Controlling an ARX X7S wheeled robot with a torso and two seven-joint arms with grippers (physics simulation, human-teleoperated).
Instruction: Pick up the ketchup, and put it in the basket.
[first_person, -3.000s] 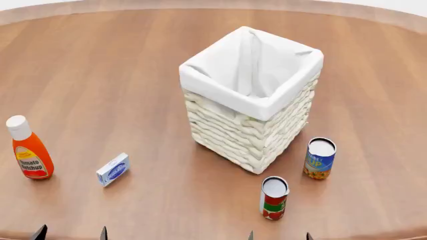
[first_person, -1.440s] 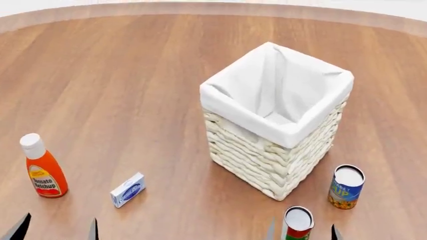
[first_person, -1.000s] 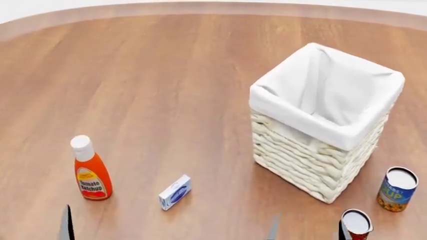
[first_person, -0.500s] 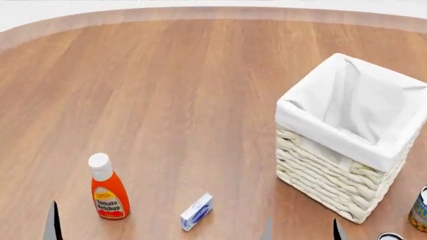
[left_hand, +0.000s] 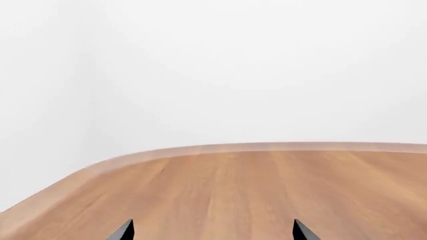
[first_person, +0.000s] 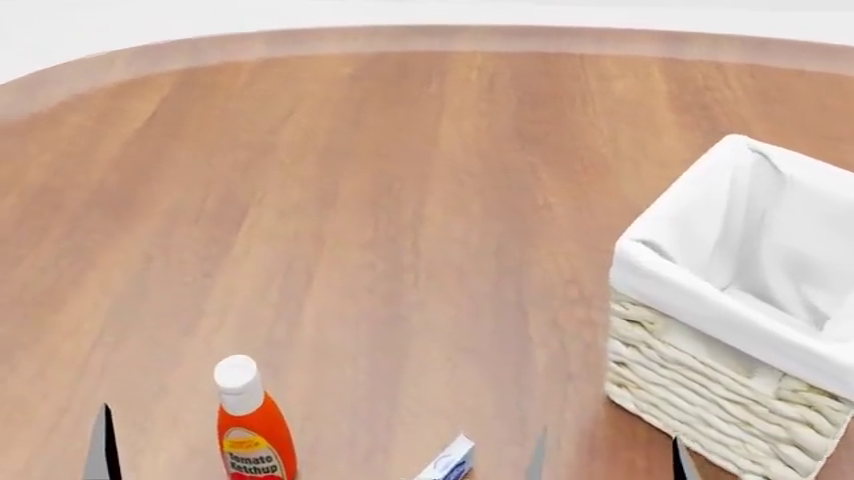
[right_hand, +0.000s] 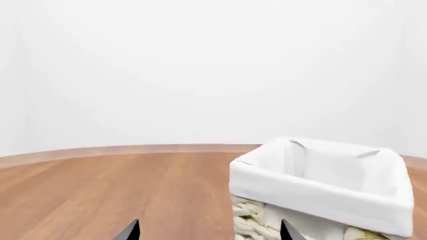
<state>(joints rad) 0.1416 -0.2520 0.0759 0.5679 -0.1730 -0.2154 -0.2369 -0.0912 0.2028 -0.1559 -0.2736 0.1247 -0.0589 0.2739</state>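
On a round wooden bench (first_person: 400, 200), the ketchup (first_person: 254, 430) stands upright at the near edge, well apart from the basket (first_person: 734, 330). Both end effectors, left (left_hand: 212, 231) and right (right_hand: 208, 231), gape wide, empty.

Round-edged wooden surface (first_person: 400, 200) under a plain white backdrop, small blue-and-white box (first_person: 447, 465) at its near edge

Only slim, dark, pointed fingertips are showing — black, wedge-shaped tips (left_hand: 124, 231) on the left gripper (left_hand: 212, 231), near-black blades on the right gripper (right_hand: 208, 231). In the head view they are appearing as thin grey-black slivers — no cables, screws or markings are showing.
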